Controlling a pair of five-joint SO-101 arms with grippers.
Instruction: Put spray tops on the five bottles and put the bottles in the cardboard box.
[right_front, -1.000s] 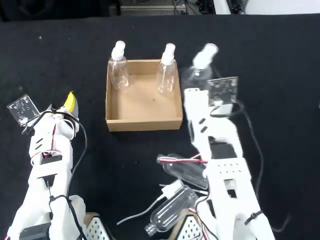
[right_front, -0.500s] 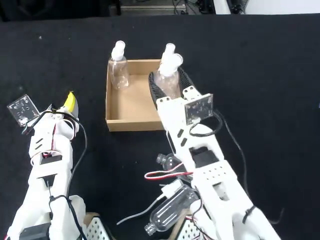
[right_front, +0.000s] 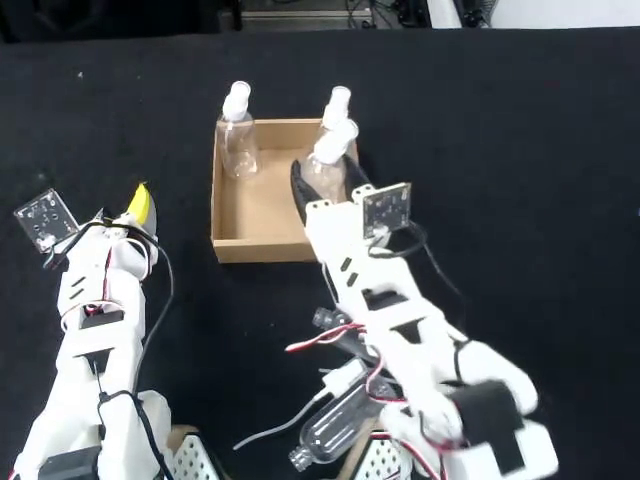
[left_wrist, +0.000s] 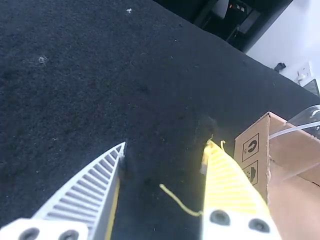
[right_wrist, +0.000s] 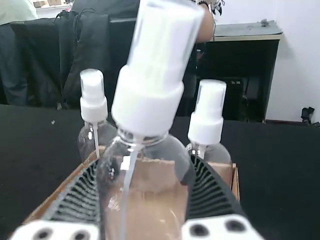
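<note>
The cardboard box (right_front: 240, 245) sits mid-table with two capped clear bottles standing in its back corners, one on the left (right_front: 238, 135) and one on the right (right_front: 338, 102). My right gripper (right_front: 327, 185) is shut on a third clear bottle with a white spray top (right_front: 335, 148), held upright over the box's right half. In the right wrist view that bottle (right_wrist: 145, 150) stands between the black fingers (right_wrist: 210, 190), with the two boxed bottles (right_wrist: 95, 125) (right_wrist: 207, 125) behind it. My left gripper (right_front: 140, 205) hangs part open above the table left of the box, holding nothing (left_wrist: 165, 150).
Two more bottles lie on the table near the arm bases: an uncapped one (right_front: 345, 418) and one partly under the right arm (right_front: 335, 328). A loose spray top with its tube (right_front: 345, 378) lies between them. The box's corner (left_wrist: 255, 150) is close to the left gripper.
The right arm has swung left with the bottle, from beside the box's right wall to over the box's right half. The left arm has stayed still.
</note>
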